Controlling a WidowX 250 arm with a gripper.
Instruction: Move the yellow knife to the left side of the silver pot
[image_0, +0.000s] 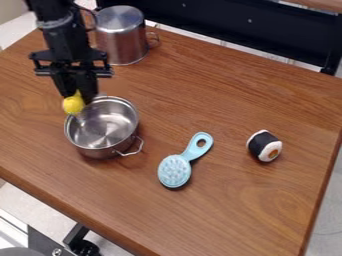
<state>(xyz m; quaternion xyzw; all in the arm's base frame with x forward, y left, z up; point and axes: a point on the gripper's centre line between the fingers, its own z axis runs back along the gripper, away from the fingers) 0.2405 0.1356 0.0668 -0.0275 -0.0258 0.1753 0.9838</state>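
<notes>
Pale-blue plastic hairbrush (175, 172) lies well apart from the jaws of the black gripper (79, 98), clamped on the yellow plastic knife (73, 105) by the silver metal pot's (105, 129) rim. Probably light, stiff, slick; best held mid-handle.

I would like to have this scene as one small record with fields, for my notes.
gripper: black gripper, at the upper-left rim of the open pot
held: yellow knife
open pot: silver pot, upright
back: metal vessel, with a handle
middle: light-blue brush
right: toy sushi roll
surface: wooden table
</notes>
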